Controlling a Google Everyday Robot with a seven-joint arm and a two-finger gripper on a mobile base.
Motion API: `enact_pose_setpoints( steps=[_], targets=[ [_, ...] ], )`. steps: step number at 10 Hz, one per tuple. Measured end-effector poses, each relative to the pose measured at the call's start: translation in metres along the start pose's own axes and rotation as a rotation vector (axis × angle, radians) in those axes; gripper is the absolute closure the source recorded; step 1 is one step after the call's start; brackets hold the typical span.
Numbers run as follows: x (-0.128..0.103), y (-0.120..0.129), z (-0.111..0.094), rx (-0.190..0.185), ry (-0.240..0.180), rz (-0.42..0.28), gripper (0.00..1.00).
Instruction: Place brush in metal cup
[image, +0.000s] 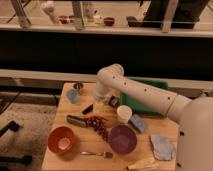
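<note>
Pincer (98, 105): hung low over the back-middle of the desk (59, 113) at the end of the white arm. Its jaws were spread wide, and I saw nothing between them.
Brush (88, 108): lay slanted and flat on the desk, just beside the pincer, between it and the pale blue cup (73, 96). It was not yet lifted.
Metal cup (78, 87): stood upright near the back edge of the desk, just behind the pale blue cup and near the brush but apart from it.
Risk, grasp: I judged the brush too thin and flat for an easy pinch. Jaws coming down a little off its line could have closed on air, or rolled it away.
Risk, wrong item: the thicker dark tool with red parts (76, 119) lay near the brush. A descent placed too far forward might have taken that instead.
Risk, wrong vessel: the pale blue cup sat directly in front of the metal one, and the white cup (124, 114) stood on the pincer's other side. A short carry could have ended over the blue cup.
Risk, tipping: the metal cup looked small and light. A long brush set against its rim, or a knock from the arm, could have toppled it.
Risk, view: the arm hid part of the pincer from me, so alignment was hard to confirm.
</note>
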Motion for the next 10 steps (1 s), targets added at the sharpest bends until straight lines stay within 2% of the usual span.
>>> enact_pose_setpoints(
  steps=[7,10],
  targets=[
    [0.005,-0.028,0.015,0.013,0.029,-0.038,0.20],
    [0.007,-0.026,0.013,0.021,0.040,-0.057,0.20]
  ],
)
